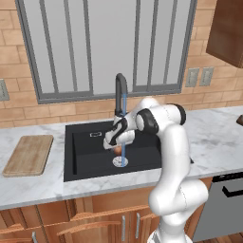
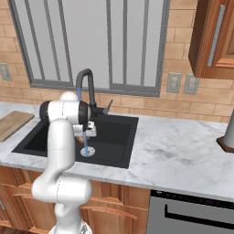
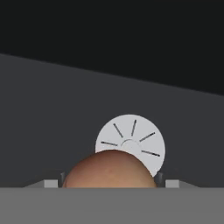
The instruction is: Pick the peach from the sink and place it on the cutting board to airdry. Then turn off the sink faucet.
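Note:
The peach [image 3: 111, 168], orange-red, sits tight between my gripper's [image 3: 111, 178] two fingertips, just above the silver drain [image 3: 131, 142] of the black sink [image 1: 85, 159]. From the left base, the gripper [image 1: 116, 147] points down into the basin beside the water stream with the peach [image 1: 117, 150] under it. The dark gooseneck faucet [image 1: 120, 90] pours a blue stream onto the drain [image 1: 120, 163]. Its slim lever [image 2: 108, 106] sticks out to the right. The wooden cutting board [image 1: 29, 154] lies on the counter left of the sink.
Marble counter [image 1: 213, 137] runs on both sides of the basin. A window and brick wall stand behind the faucet. A wall cabinet [image 2: 212, 36] hangs at the upper right, and a grey object [image 2: 227, 135] stands at the counter's far right.

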{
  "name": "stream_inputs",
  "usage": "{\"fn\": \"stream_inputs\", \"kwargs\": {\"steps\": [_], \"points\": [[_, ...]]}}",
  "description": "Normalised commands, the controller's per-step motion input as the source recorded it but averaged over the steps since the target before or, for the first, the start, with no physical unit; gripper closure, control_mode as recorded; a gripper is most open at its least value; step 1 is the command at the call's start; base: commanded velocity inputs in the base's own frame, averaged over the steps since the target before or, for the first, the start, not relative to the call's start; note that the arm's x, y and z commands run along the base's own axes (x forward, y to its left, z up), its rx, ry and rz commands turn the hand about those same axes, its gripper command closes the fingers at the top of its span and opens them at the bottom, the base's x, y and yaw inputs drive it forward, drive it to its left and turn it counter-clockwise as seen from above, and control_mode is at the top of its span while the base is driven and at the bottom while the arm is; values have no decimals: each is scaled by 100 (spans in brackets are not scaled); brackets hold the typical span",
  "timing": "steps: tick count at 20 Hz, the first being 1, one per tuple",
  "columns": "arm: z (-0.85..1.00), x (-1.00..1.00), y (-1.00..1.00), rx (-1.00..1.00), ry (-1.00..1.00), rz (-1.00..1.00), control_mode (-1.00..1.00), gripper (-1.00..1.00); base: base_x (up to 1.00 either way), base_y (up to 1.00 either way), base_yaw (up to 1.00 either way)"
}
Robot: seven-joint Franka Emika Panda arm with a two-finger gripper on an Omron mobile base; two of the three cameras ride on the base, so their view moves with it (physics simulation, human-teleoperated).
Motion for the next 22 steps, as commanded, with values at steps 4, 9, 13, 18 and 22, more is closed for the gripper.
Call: {"fn": "stream_inputs", "kwargs": {"steps": [4,9,13,18,22], "points": [[50,-21,0,0,-2,0,-100,100,0,0,0],[49,-26,0,0,-3,0,-100,100,0,0,0],[52,-24,1,0,-3,0,-100,100,0,0,0],[60,-20,0,0,-1,0,-100,100,0,0,0],[61,-17,0,0,0,0,-100,100,0,0,0]]}}
